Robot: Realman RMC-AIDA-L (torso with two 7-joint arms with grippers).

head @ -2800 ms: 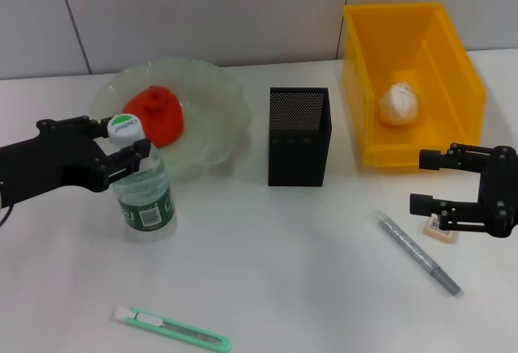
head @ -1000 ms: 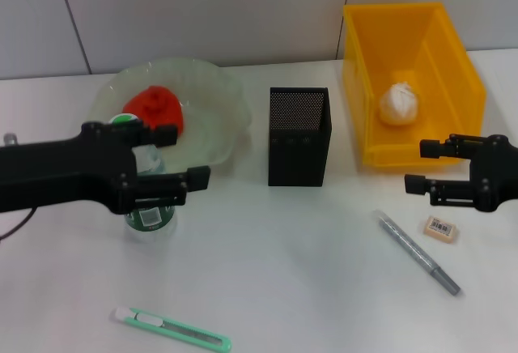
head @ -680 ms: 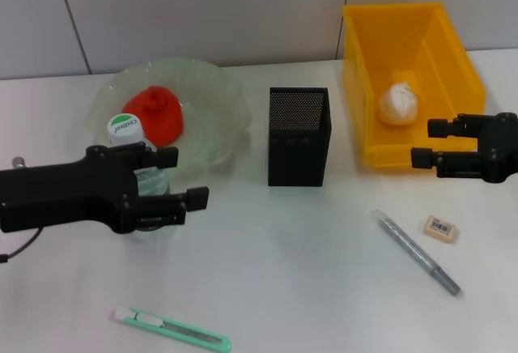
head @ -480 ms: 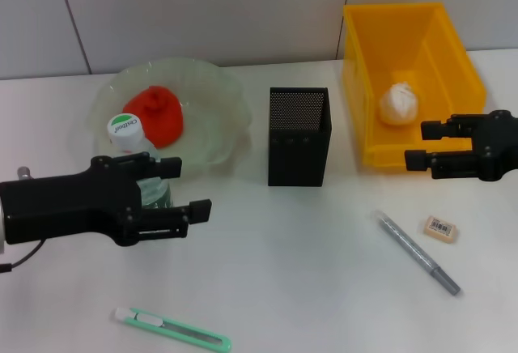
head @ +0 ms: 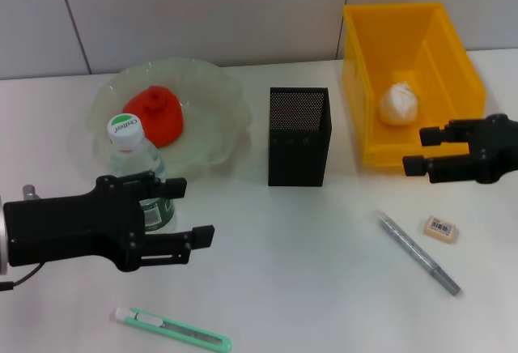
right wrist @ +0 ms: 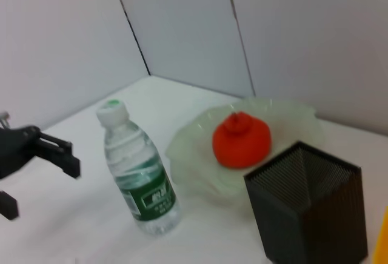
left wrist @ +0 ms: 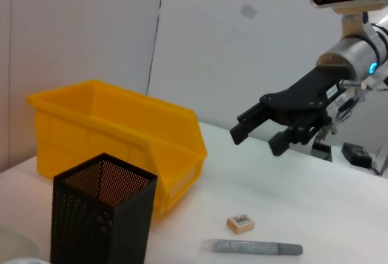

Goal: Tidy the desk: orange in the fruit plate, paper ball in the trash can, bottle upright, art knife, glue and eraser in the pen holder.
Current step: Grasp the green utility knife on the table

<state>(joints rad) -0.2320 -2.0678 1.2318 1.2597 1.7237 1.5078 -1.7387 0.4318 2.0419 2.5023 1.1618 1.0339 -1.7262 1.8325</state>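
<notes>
The art knife point(head: 171, 329) lies flat on the desk point(head: 307, 288), near its front edge; it is judged light, stiff and slim, best taken across the mid-body. The eraser point(head: 439, 227) and glue pen point(head: 418, 253) lie well apart from the pen holder point(head: 299, 137), which appears empty. The orange point(head: 154, 113) is held in the fruit plate point(head: 214, 98), the paper ball point(head: 400, 103) in the trash can point(head: 409, 33). The bottle point(head: 137, 171) stands upright. The left gripper point(head: 188, 210) and right gripper point(head: 421, 150) are spread, grasping nothing.
</notes>
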